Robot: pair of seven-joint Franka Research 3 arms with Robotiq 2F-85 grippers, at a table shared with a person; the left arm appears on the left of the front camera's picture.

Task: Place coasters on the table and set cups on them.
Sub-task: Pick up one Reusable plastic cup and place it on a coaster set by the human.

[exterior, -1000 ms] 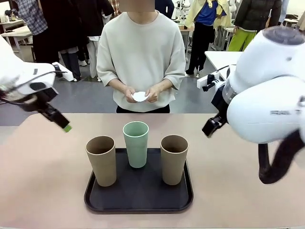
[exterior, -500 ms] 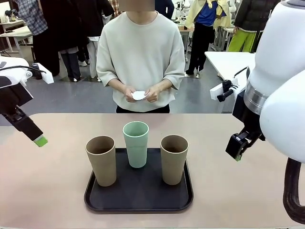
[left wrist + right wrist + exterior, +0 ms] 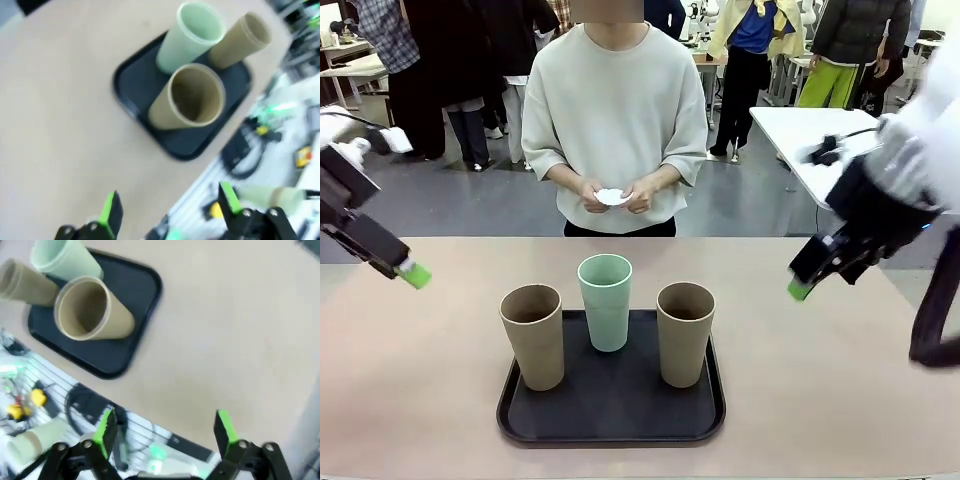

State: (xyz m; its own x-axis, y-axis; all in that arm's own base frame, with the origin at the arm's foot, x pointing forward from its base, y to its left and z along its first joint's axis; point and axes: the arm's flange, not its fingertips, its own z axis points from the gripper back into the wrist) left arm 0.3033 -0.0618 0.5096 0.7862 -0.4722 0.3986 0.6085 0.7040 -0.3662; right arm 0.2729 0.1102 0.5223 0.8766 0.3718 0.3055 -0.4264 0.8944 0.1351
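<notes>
Three cups stand upright on a black tray (image 3: 610, 415): a tan cup (image 3: 532, 336) at left, a mint green cup (image 3: 606, 302) behind the middle, and a tan cup (image 3: 685, 334) at right. Across the table (image 3: 430, 400), a person holds a white coaster (image 3: 613, 197) in both hands at waist height. My left gripper (image 3: 415, 273) hovers left of the tray, my right gripper (image 3: 801, 289) right of it. The left wrist view has its open gripper (image 3: 169, 210) above bare tabletop, with the cups (image 3: 187, 97) beyond. Likewise the right gripper (image 3: 165, 432) is open, the nearest tan cup (image 3: 92, 310) ahead.
The tray (image 3: 132, 82) sits near the table's front middle, with bare tabletop on both sides. A white table (image 3: 800, 130) stands behind at right. Equipment and cables (image 3: 80, 400) lie beyond the table's near edge.
Both arms have swung. The right arm's bulky body pulled back toward the right, and its gripper now sits farther right. The left gripper shifted left, dipped and rose again. The person and the cups stayed put.
</notes>
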